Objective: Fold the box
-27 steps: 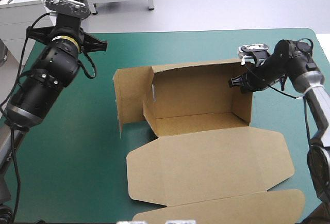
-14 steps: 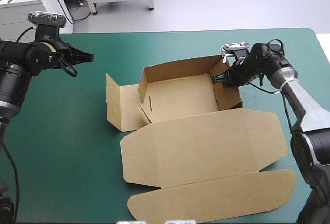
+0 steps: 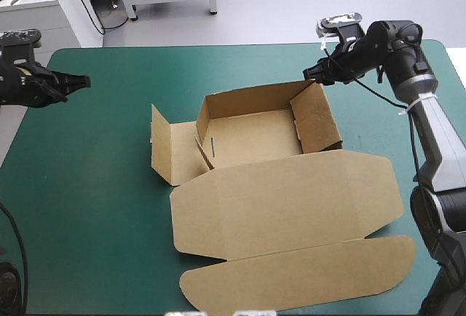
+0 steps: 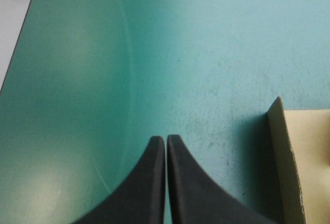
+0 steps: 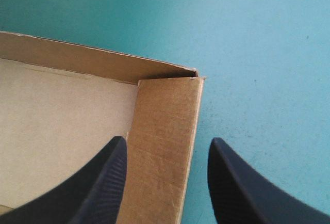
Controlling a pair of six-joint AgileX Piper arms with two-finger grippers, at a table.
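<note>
— Looking from high: where's the box (image 3: 284, 207)?
— On the cover (image 3: 109, 221), tray up, lid flat. Left gripper (image 3: 80, 81) is well left of it, and right gripper (image 3: 314, 74) is above its far right corner.
— Left wrist?
— Fingers (image 4: 154, 182) pressed together, box (image 4: 304, 167) edge off to the right.
— Right wrist?
— Fingers (image 5: 103, 188) wide apart, box (image 5: 160, 110) wall between.

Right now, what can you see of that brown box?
The box is a cut sheet of brown board, half folded into an open tray: far, right and left walls stand, and a side flap sticks out leftward. Its lid lies flat toward the near edge. It rests on the cover. The right gripper hangs open over its right wall, not clamping.
</note>
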